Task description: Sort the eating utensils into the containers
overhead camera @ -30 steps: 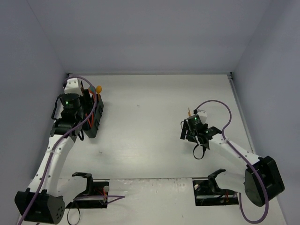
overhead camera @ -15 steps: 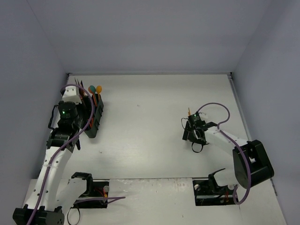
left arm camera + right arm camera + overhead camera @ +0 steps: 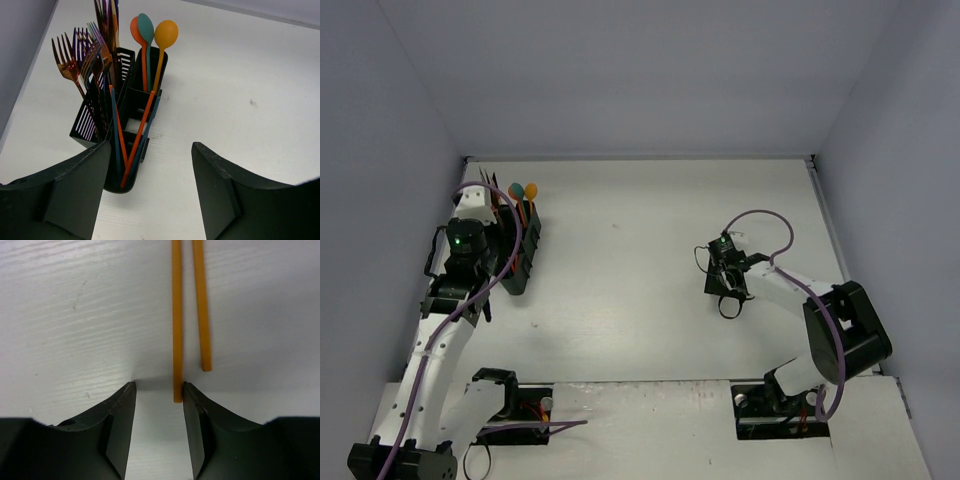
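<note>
The black mesh caddy [image 3: 131, 107] [image 3: 520, 250] stands at the table's far left. It holds copper and purple forks [image 3: 67, 55], orange and teal spoons [image 3: 150, 30] and slim orange and teal sticks [image 3: 134, 142]. My left gripper [image 3: 150, 150] hovers open just short of the caddy's near end, nothing between its fingers. Two thin orange sticks [image 3: 176, 315] [image 3: 200, 305] lie side by side on the table. My right gripper [image 3: 158, 387] [image 3: 724, 270] is low over them, open but narrowed. The left stick's near end sits between the fingertips and touches the right finger [image 3: 192, 405].
The grey side wall runs close to the caddy's left side. Both arm bases and their black mounts [image 3: 510, 400] [image 3: 775, 405] stand at the near table edge. A purple cable [image 3: 765, 225] loops above the right wrist.
My right gripper moved down and slightly left onto the sticks' near ends, and its jaws narrowed. My left arm drew back from over the caddy, then held still.
</note>
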You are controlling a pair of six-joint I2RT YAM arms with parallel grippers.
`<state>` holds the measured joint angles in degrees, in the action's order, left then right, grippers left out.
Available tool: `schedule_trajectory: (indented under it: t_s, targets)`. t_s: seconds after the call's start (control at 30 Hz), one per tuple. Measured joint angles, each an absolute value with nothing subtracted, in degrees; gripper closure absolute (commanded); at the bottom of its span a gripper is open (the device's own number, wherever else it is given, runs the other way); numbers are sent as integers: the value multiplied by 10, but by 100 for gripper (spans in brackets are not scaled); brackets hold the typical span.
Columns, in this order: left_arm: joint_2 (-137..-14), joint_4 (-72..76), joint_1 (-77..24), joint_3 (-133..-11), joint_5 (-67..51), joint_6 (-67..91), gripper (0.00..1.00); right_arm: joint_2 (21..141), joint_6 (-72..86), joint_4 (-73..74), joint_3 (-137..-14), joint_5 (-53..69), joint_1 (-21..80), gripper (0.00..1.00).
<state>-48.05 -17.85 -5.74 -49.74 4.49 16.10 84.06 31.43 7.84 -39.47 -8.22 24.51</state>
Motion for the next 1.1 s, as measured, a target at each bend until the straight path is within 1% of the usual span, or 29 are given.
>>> schedule_trajectory:
  t_s: [0.3, 0.33, 0.43, 0.53, 0.6, 0.67, 0.8, 0.87, 1.1]
  targets:
    - [-481, -178, -57, -497, 40, 168, 37, 888, 312, 56, -434, -91, 260, 66]
    - [-481, -178, -57, -497, 39, 169, 38, 894, 312, 53, -439, -95, 260, 67]
    - [-481, -178, -57, -496, 36, 171, 38, 912, 313, 48, -454, -106, 260, 75]
    - [-481, -178, -57, -493, 29, 174, 38, 926, 313, 39, -465, -117, 260, 89]
    - [-481, -178, -57, -490, 18, 183, 37, 935, 312, 33, -473, -119, 260, 96]
    - [-480, -179, -57, -489, 1, 196, 37, 943, 310, 28, -481, -120, 260, 100]
    - [-478, -179, -57, -489, -50, 231, 35, 955, 299, 27, -496, -118, 274, 100]
    - [-478, -179, -57, -489, -80, 254, 32, 961, 294, 27, -504, -115, 294, 100]
    - [-481, -178, -82, -489, -167, 340, 25, 959, 266, 15, -531, -70, 436, 100]
